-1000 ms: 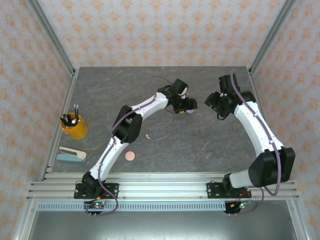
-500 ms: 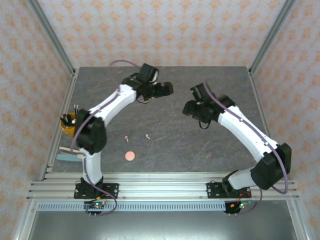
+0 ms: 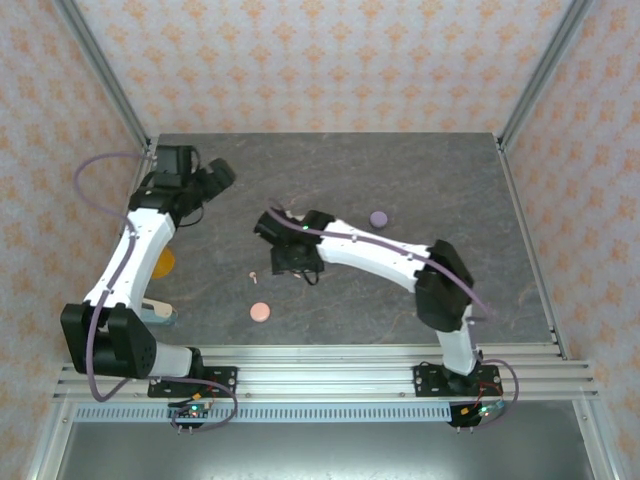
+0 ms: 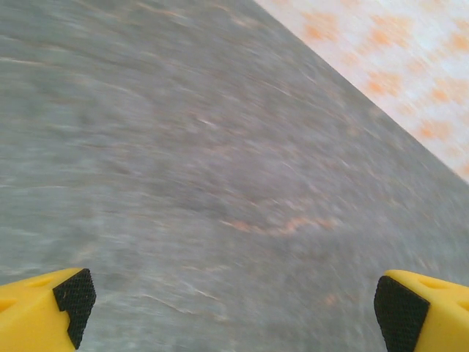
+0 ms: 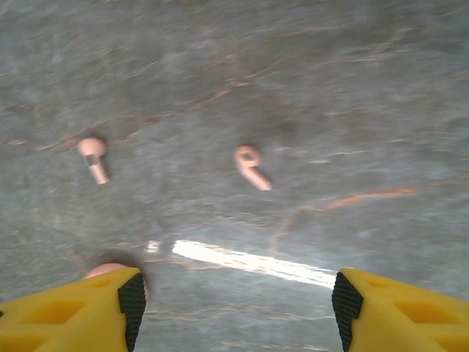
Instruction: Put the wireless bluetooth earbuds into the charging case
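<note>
Earbuds [image 5: 94, 158] [image 5: 250, 165], 2 pink, lie before my right gripper [image 5: 236, 297], wide and empty; left gripper [image 4: 231, 297] gapes near the table's [image 3: 450, 170] far-left corner.

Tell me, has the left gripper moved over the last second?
Yes. The left gripper swung left: it was right of the pink case, and now sits left of it, near the table's back-left corner.

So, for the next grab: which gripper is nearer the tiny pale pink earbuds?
Right. The right gripper hangs just above the pale pink earbuds; the left gripper is well away at the far left.
</note>
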